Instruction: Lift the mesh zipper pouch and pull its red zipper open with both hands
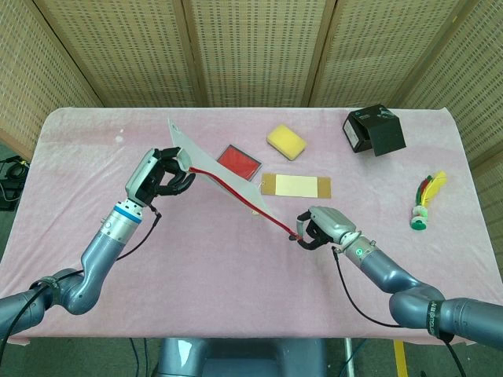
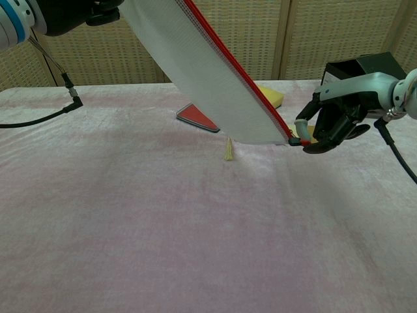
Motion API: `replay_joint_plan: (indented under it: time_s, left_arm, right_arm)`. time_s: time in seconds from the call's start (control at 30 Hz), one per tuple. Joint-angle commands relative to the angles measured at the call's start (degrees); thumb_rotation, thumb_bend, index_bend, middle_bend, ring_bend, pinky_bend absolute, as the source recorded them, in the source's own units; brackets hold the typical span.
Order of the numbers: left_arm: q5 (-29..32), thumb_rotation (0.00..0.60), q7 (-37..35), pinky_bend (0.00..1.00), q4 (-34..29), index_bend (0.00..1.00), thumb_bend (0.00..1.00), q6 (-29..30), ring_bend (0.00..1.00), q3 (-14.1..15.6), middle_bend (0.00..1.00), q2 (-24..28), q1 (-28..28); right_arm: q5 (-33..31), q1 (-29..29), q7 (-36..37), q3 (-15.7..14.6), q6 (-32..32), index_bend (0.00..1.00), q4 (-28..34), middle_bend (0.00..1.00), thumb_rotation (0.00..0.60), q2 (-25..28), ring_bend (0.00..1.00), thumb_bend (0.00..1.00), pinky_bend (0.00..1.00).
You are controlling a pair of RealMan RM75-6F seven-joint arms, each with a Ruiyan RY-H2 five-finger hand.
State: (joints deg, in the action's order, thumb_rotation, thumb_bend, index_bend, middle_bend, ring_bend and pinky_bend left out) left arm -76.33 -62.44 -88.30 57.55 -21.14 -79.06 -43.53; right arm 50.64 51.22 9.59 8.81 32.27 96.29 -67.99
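Left hand (image 1: pixel 163 174) grips the pouch's (image 2: pixel 208 78) upper end, holding it clear of the table (image 1: pixel 236 259), slanting down to the right. Right hand (image 1: pixel 322 226) pinches the red zipper (image 1: pixel 236 192) pull at the low corner, apparently between thumb and fingertip, other fingers curled.

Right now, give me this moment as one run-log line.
pouch: lifted off table, taut, tilted | left hand: grips upper end | right hand: pinches red zipper pull at lower end | zipper: extent open unclear
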Motion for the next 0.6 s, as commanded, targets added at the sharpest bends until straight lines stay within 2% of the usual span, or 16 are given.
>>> replay_joint_plan:
  time_s: [0.03, 0.6]
  left_arm:
    - [0.05, 0.6, 0.05, 0.9, 0.08, 0.81, 0.8, -0.08, 0.78, 0.03, 0.92, -0.14, -0.02]
    - [0.03, 0.6, -0.33, 0.9, 0.56, 0.81, 0.8, -0.23, 0.78, 0.21, 0.92, -0.5, 0.31]
  right_arm:
    - [-0.61, 0.06, -0.24, -0.16, 0.01, 0.92, -0.2, 1.0, 0.6, -0.21, 0.9, 0.79, 1.0]
    - [-2.93, 0.03, -1.61, -1.17, -0.29, 0.92, -0.87, 1.0, 0.6, -0.07, 0.9, 0.8, 1.0]
